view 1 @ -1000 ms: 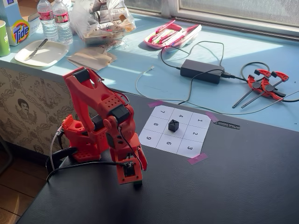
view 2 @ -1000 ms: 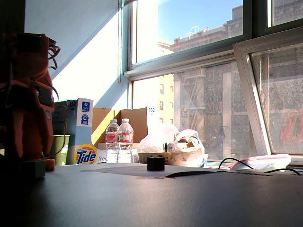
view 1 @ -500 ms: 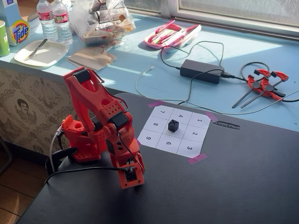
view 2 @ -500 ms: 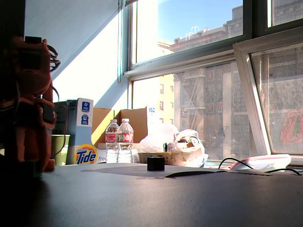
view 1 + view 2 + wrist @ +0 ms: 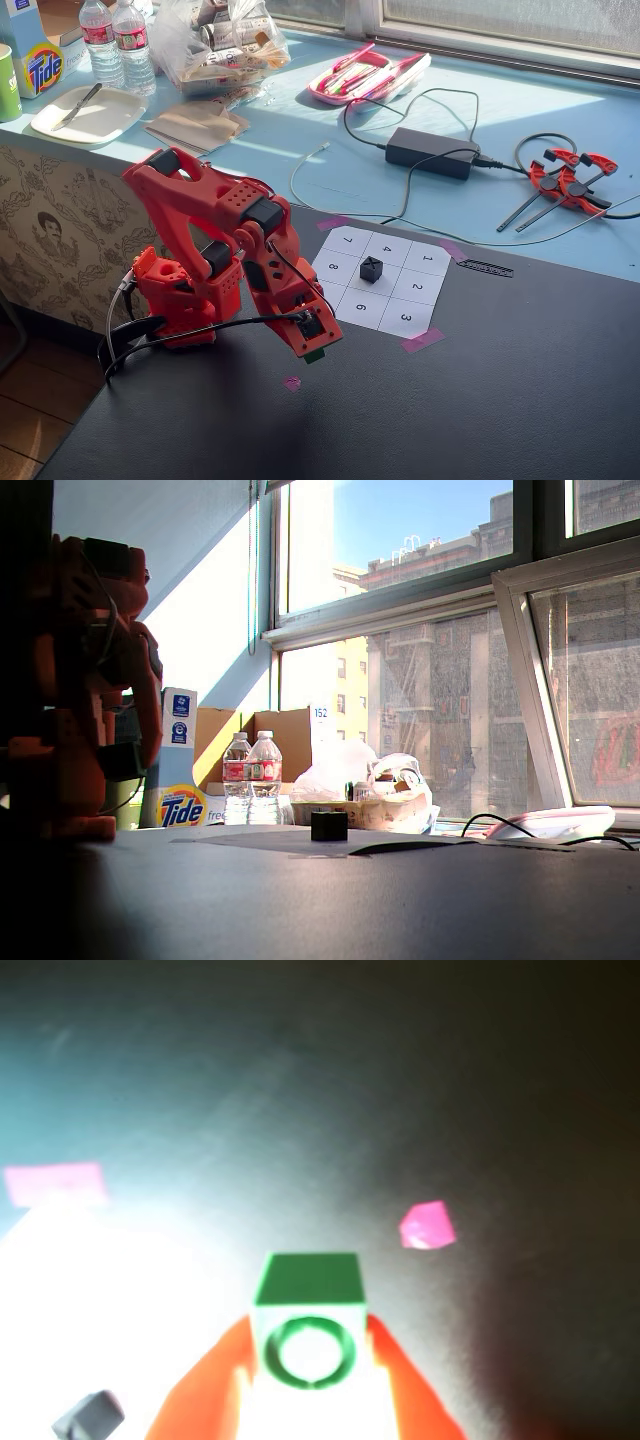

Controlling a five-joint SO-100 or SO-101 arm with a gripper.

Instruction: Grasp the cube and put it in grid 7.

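My gripper (image 5: 308, 1345) is shut on the green cube (image 5: 308, 1305), which shows a ring mark on the face towards the wrist camera. In a fixed view the gripper (image 5: 312, 350) hangs above the dark table, in front of the white numbered grid, with a bit of the green cube (image 5: 314, 355) at its tip. Grid 7 (image 5: 347, 241) is the far left corner cell of the grid, beyond the arm. A black cube marked X (image 5: 371, 268) sits on the middle cell; it also shows in the other fixed view (image 5: 328, 826) and in the wrist view (image 5: 88, 1415).
Pink tape pieces mark the grid corners (image 5: 421, 340) and one lies on the table under the gripper (image 5: 291, 382). A power brick with cables (image 5: 431, 152), red clamps (image 5: 568, 180), bottles (image 5: 118, 42) and a plate (image 5: 88, 113) lie on the blue counter behind.
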